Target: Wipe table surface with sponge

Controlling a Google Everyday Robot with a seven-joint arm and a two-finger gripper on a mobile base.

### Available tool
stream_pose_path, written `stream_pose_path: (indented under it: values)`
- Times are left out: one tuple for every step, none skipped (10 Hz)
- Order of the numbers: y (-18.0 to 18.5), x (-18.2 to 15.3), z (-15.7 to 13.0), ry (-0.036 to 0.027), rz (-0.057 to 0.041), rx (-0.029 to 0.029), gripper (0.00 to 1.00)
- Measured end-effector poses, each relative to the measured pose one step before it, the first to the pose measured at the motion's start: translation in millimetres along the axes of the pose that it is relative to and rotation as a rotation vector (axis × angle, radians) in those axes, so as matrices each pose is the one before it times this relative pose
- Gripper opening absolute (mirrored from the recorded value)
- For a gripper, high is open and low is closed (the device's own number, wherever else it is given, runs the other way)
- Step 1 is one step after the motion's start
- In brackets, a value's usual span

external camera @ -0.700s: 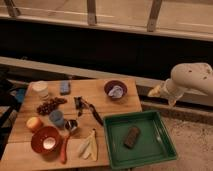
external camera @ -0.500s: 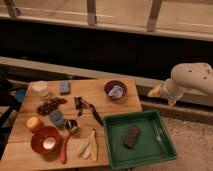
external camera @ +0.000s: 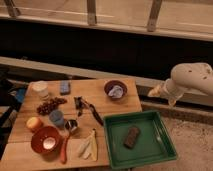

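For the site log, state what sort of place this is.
Probably a staged dining or test-kitchen corner: a wooden plank table set with grapes, bowls and a banana peel, plus a green tray. The claw hangs beyond the table's right edge.

One camera only, set high on the near side of the bench (external camera: 92, 90) and tilted down across it toward the dark wall (external camera: 100, 50) behind. It stands back enough to take in nearly the whole top, with the pincer (external camera: 157, 92) out beyond the bench's right edge.
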Motion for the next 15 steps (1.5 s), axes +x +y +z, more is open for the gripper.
stream_pose_path:
  values:
    - [0.00, -0.01, -0.03, -0.00003, -0.00002, 0.00000, 0.71]
    - [-0.02, -0.04, -0.04, -0.00010, 0.00006, -0.00001, 0.71]
    - [0.04, 0.02, 0.04, 0.00006, -0.00008, -0.00002, 0.71]
    - [-0.03, 0.00, -0.01, 0.00000, 0.00006, 0.00001, 0.71]
    - [-0.02, 0.01, 0.02, 0.00003, 0.00001, 0.00005, 0.71]
    - [0.05, 0.00, -0.02, -0.00003, -0.00009, -0.00005, 0.71]
    - [-0.03, 0.01, 0.02, 0.00005, 0.00006, 0.00001, 0.71]
    - [0.03, -0.03, -0.02, -0.00007, -0.00001, -0.00001, 0.71]
    - [-0.01, 0.01, -0.02, -0.00002, 0.00001, -0.00002, 0.71]
    - [-0.01, 0.01, 0.03, 0.00006, 0.00003, 0.00004, 0.71]
    - [-0.01, -0.01, 0.02, -0.00002, 0.00001, -0.00001, 0.71]
    - [-0.49, -0.08, -0.27, -0.00141, -0.00060, -0.00202, 0.71]
    - [1.15, 0.01, -0.75, -0.00925, -0.01151, -0.01337, 0.71]
    - [5.82, -1.38, -5.66, -0.02379, -0.02331, -0.02984, 0.71]
    - [7.70, -2.37, -7.24, -0.01954, -0.02118, -0.02371, 0.71]
